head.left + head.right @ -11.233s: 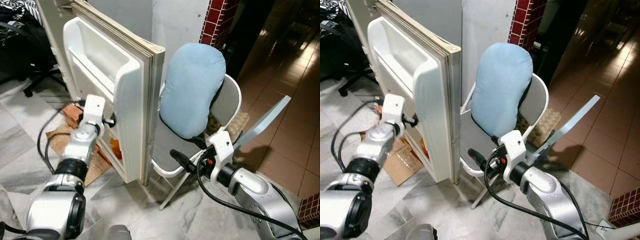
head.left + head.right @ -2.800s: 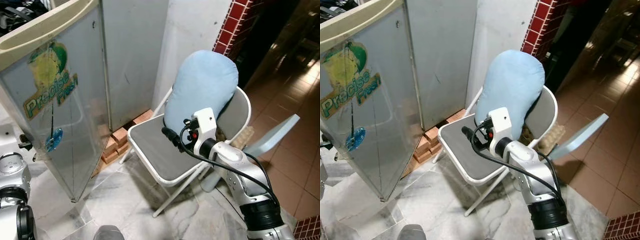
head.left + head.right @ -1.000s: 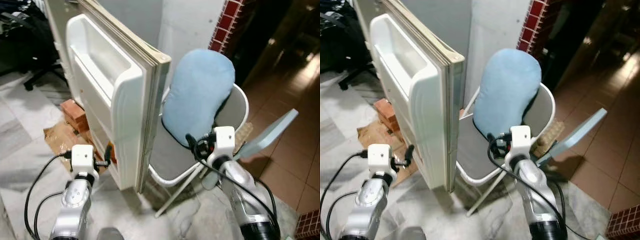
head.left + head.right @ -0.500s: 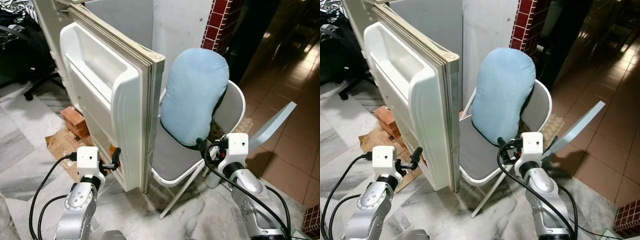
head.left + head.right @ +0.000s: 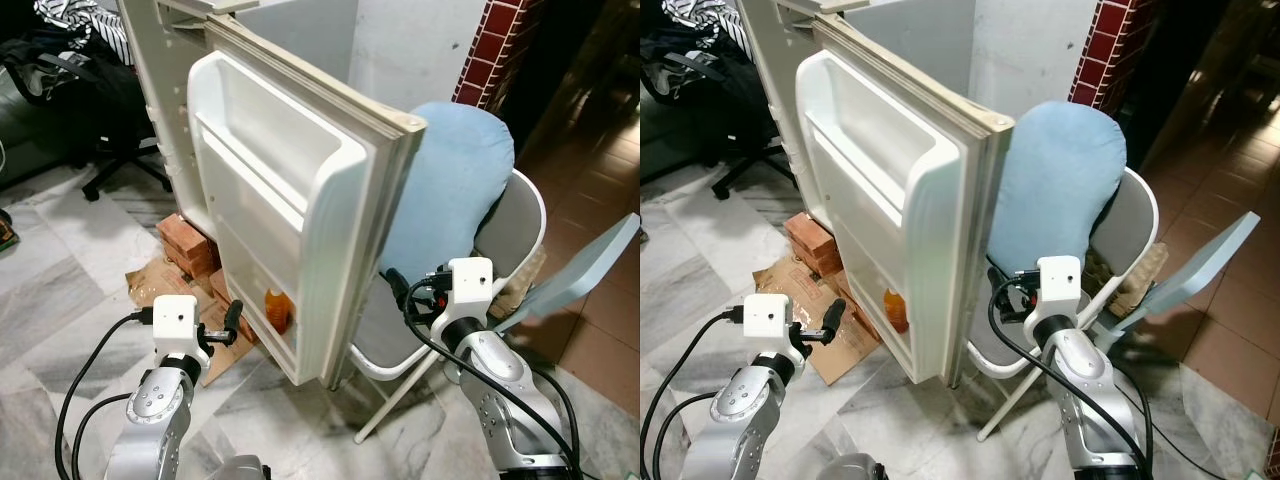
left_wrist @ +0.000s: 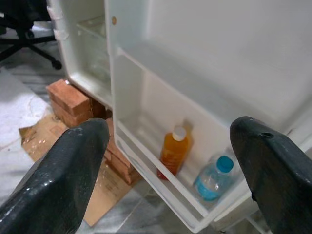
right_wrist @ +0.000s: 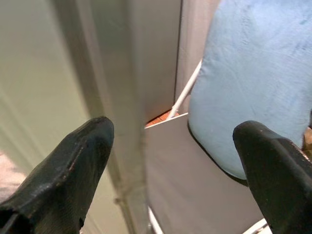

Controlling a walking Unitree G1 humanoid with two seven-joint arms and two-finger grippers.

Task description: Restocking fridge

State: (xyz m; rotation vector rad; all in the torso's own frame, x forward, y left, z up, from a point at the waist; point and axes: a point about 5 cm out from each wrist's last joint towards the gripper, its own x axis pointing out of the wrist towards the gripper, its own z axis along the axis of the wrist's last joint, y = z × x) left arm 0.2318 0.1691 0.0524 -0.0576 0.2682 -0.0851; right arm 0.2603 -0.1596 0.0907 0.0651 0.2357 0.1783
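Here the fridge door [image 5: 300, 210] stands swung open, its white moulded inside facing the robot, with a deep upper shelf and a lower rack along its bottom edge. In that bottom rack an orange bottle [image 6: 174, 151] with a white cap stands upright, and just beside it, nearer the door's free corner, a clear bottle with a blue cap [image 6: 213, 178]. The left gripper [image 6: 165, 161] hovers low before the rack, fingers spread wide and holding nothing. The right gripper [image 7: 170, 161], also spread wide and empty, points at the door's outer edge and the grey folding chair [image 5: 520, 215] behind it, where a pale blue cushion [image 5: 450, 190] leans on the backrest.

The door hides part of the chair seat and the cushion's left edge. The fridge's interior is barely visible beyond the hinge side. Bricks [image 5: 187, 243] and cardboard [image 5: 150, 285] lie on the marble floor [image 5: 50, 280] under the cabinet.

Compared with half a second ago, the door sits further right in view and shows more of its inner face, including the orange bottle.
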